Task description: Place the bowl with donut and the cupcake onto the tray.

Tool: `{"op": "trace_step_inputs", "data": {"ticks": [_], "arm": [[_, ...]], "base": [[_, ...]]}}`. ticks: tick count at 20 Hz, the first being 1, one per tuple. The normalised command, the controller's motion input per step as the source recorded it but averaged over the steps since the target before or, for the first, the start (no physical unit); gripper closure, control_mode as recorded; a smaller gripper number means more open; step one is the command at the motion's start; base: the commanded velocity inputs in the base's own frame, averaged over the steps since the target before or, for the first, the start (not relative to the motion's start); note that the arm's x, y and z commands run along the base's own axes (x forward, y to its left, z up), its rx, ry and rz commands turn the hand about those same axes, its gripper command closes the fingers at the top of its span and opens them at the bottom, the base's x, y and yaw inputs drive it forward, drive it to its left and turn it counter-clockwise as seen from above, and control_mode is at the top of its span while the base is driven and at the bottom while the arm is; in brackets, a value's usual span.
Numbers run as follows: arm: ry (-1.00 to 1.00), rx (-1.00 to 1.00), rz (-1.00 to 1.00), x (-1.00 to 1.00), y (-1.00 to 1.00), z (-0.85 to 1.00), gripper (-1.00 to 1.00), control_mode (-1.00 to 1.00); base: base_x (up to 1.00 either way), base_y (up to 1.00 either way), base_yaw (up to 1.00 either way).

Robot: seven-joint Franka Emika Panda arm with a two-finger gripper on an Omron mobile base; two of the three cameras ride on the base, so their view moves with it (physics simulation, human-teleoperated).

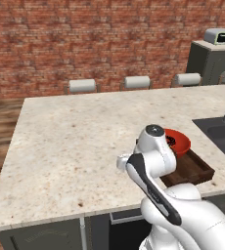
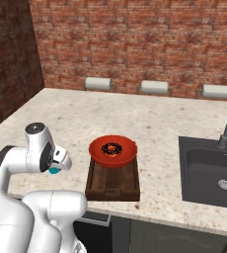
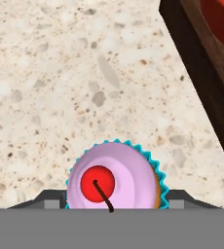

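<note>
The white arm is folded low over the counter's point(image 1: 75, 141) near edge, elbow raised and wrist bent downward. The end effector point(image 3: 115, 197) points straight down, its dark fingertips point(image 3: 50, 198) showing on either side of the cupcake point(image 3: 115, 177), which sits between them.

One bowl point(image 2: 112, 150), donut point(image 2: 112, 147), cupcake point(image 3: 115, 179), tray point(image 2: 112, 182); four stools point(image 2: 97, 84).

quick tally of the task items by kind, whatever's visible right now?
bowl: 1
donut: 1
cupcake: 1
tray: 1
Total: 4
</note>
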Motion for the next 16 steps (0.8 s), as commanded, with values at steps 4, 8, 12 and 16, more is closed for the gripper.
{"op": "trace_step_inputs", "data": {"ticks": [4, 8, 12, 16], "arm": [[-0.1, 0.0, -0.02, -0.13, -0.43, 0.12, 1.0, -1.0], [-0.03, 0.0, -0.01, -0.09, -0.48, 0.08, 1.0, -1.0], [-0.02, 0.02, -0.02, -0.05, -0.58, 0.11, 1.0, -1.0], [0.0, 0.06, -0.03, -0.05, -0.65, 0.18, 1.0, -1.0]], "base": [[0.0, 0.0, 0.0], [0.0, 0.0, 0.0], [0.0, 0.0, 0.0], [0.0, 0.0, 0.0]]}}
